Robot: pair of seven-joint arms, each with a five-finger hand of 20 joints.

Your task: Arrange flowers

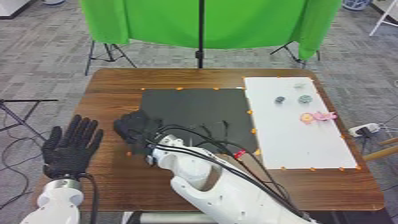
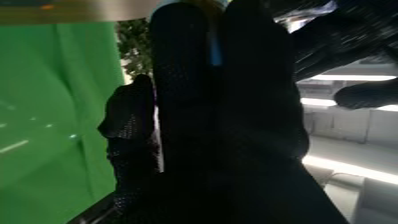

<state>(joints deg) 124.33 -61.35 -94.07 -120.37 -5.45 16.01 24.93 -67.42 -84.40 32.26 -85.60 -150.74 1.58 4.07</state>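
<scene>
Two flowers lie on the white sheet at the right of the frame in the head view: a peach-orange flower and, just beside it on the right, a pink flower. Above them on that sheet are a green rosette, a small dark rosette to its left and a pale sprig higher up. The left hand is at the lower left of the frame, relaxed and released, its fingers straight and pointing up the frame. The right arm comes in from the bottom and slants to the left, bringing the right hand to the left edge of the black mat, left of centre; whether it is clenched, released or grasping something, I cannot tell. In the right wrist view, dark green foliage shows beside that hand. Orange tabs dot the edges of the sheet and mat on the brown wooden table, and a green cloth hangs beyond it.
</scene>
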